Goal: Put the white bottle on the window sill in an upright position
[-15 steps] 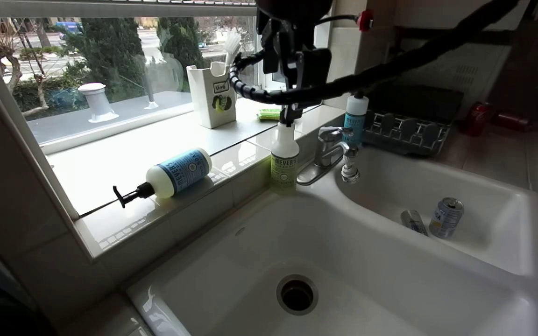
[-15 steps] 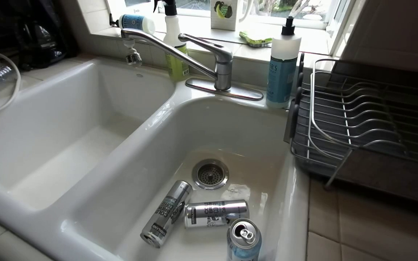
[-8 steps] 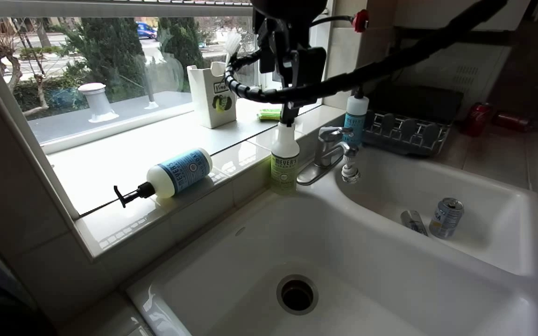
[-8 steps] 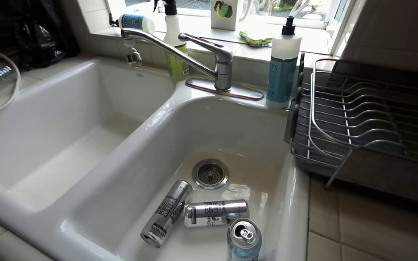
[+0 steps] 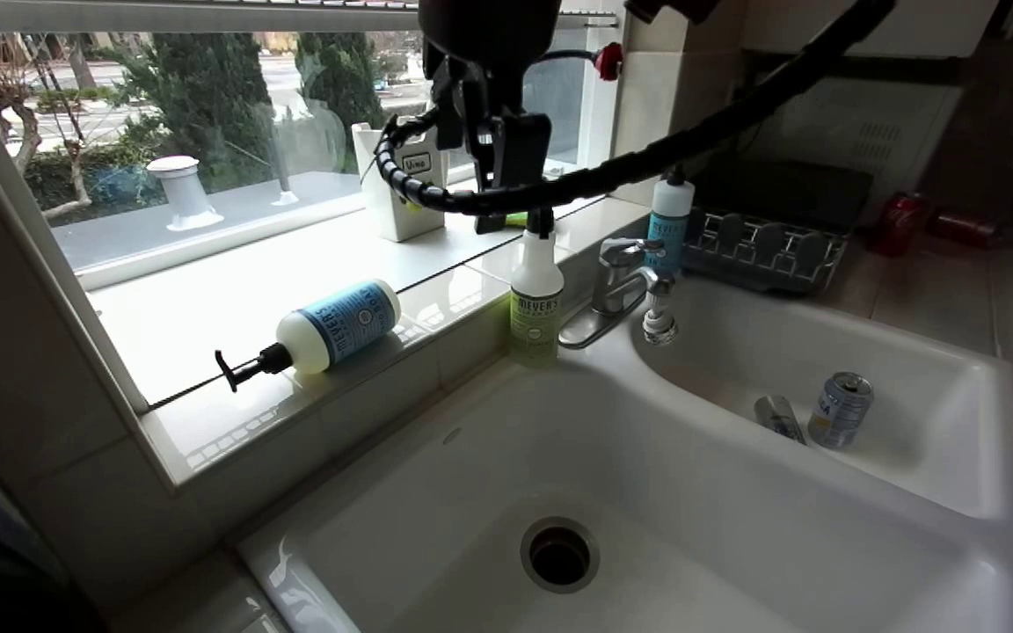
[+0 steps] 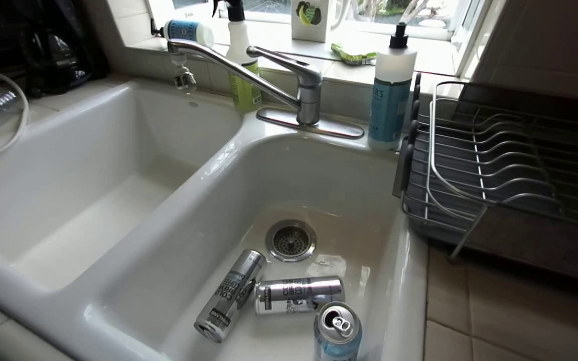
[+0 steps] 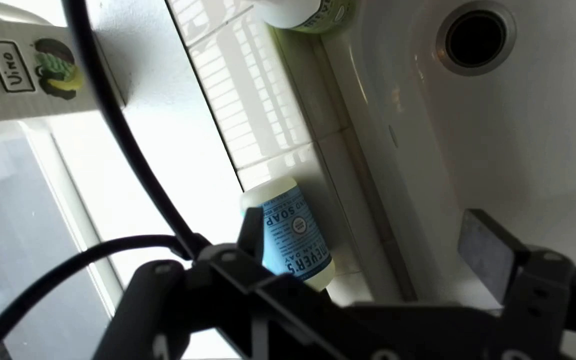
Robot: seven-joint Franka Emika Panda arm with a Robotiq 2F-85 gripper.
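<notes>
A black robot arm (image 5: 489, 35) reaches down from the top edge of an exterior view, its gripper (image 7: 368, 235) pointing downward near the window sill (image 5: 207, 308), a ribbed black cable (image 5: 577, 188) looping in front of it. In the wrist view the two fingers (image 7: 490, 252) stand wide apart, a broad gap between them. The white bottle (image 5: 335, 327), with a blue label and a black pump, lies on its side along the sill's edge nearest the sink (image 5: 691, 492), apart from the gripper. Its long axis runs roughly parallel to that edge. In both exterior views the pump points leftward and the base rightward, toward an upright spray bottle (image 5: 536, 294). The label's lettering faces up to the wrist view, where the gripper's dark body hides most of the pump end.
</notes>
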